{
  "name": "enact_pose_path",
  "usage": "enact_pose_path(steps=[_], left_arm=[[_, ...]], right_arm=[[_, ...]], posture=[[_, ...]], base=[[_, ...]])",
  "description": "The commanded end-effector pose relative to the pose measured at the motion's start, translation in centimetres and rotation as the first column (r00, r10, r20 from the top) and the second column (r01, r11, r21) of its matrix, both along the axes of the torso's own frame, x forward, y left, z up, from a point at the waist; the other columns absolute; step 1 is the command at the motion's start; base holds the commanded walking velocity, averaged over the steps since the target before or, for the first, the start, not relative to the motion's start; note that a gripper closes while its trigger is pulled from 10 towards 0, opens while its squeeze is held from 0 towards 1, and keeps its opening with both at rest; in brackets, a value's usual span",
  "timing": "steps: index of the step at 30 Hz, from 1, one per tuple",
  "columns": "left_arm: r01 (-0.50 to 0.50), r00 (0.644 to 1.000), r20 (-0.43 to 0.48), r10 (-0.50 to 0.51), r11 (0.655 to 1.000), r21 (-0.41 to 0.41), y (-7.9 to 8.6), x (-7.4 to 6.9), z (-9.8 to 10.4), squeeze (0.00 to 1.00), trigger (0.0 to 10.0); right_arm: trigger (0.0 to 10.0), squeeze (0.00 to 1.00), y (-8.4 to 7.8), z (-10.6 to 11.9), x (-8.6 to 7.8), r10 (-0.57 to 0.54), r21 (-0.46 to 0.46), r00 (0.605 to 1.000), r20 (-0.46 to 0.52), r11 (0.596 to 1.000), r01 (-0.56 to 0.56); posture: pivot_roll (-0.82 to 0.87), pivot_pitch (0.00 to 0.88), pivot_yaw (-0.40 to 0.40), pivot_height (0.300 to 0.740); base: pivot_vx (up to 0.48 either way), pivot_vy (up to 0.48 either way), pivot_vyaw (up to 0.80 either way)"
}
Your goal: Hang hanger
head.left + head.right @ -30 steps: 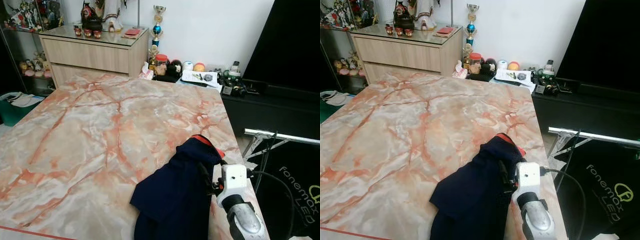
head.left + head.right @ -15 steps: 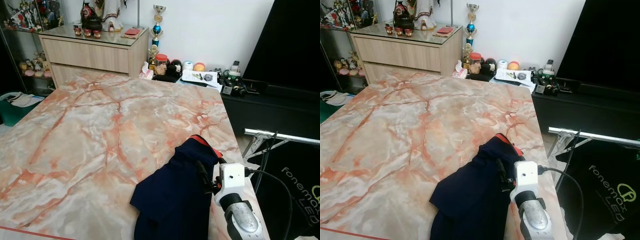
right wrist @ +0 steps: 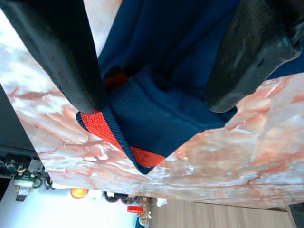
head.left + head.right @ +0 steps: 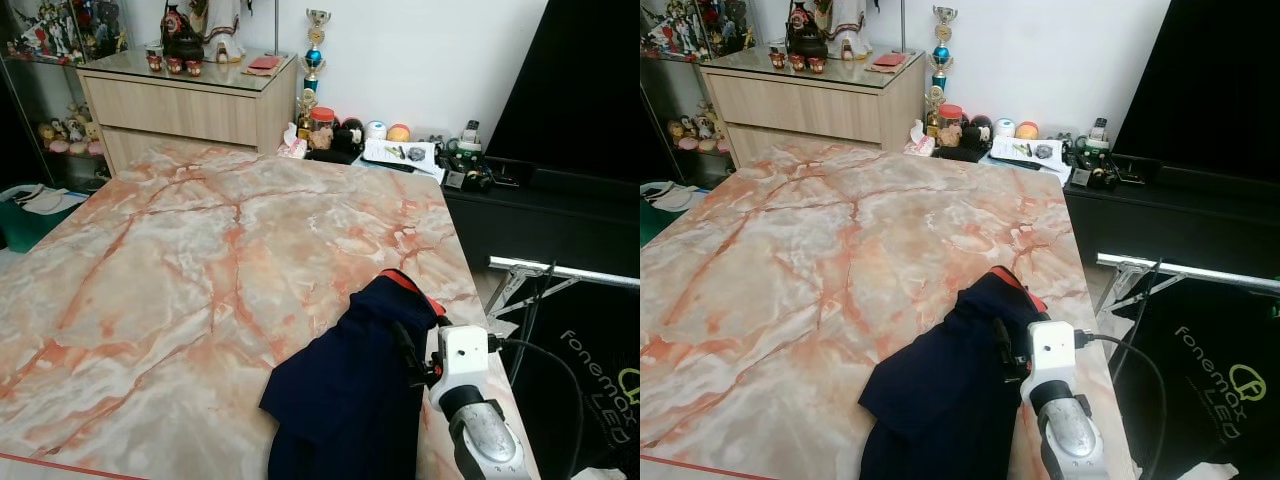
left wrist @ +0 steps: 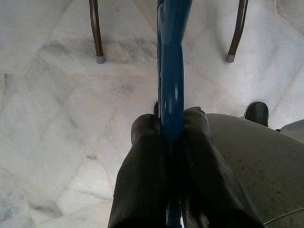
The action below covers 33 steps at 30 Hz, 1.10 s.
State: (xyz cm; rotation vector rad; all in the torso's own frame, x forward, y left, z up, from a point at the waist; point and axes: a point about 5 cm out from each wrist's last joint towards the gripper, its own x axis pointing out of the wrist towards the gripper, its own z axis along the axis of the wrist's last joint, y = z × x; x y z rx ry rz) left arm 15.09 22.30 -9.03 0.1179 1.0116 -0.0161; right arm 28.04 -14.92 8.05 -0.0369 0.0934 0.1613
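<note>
The big marble table (image 4: 180,270) with orange veins carries a navy garment (image 4: 345,385) with an orange-red collar band, which lies crumpled at the table's near right corner. The right gripper (image 3: 154,71) is just over this garment, its two black fingers (image 3: 61,52) spread apart on both sides of the collar fold and closing on nothing. The left gripper (image 5: 172,133) is low above a pale marble floor (image 5: 52,123), and its fingers are pressed together around the blue hanger (image 5: 172,71), which stands up between them.

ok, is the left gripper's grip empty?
No: the left gripper is shut on a blue hanger, above a pale tiled floor.
</note>
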Motion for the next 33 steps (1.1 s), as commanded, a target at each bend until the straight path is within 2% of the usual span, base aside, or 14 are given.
enact_pose_path(steps=[1, 15, 33], left_arm=[[0.031, 0.997, -0.076, -0.031, 1.0, 0.002, -0.2, -1.7, -0.7, 0.0, 10.0], [0.026, 0.997, -0.069, -0.026, 1.0, 0.007, -0.1, -1.5, -0.6, 0.0, 10.0], [0.027, 0.997, -0.067, -0.026, 1.0, 0.002, -0.1, -1.3, -0.6, 0.0, 10.0]], right_arm=[[10.0, 0.0, -0.3, -0.2, 0.1, -0.012, -0.012, 1.0, -0.013, 1.0, 0.011], [10.0, 0.0, -0.3, 0.3, 1.4, -0.016, -0.017, 1.0, 0.008, 1.0, 0.016], [10.0, 0.0, -0.1, 0.4, 1.8, -0.014, -0.017, 1.0, 0.016, 1.0, 0.014]], posture=[[0.09, 0.0, -0.077, 0.74], [0.1, 0.0, -0.081, 0.74], [0.1, 0.0, -0.083, 0.74]], base=[[0.0, 0.0, 0.0], [-0.24, 0.0, 0.0], [-0.265, 0.0, 0.0]])
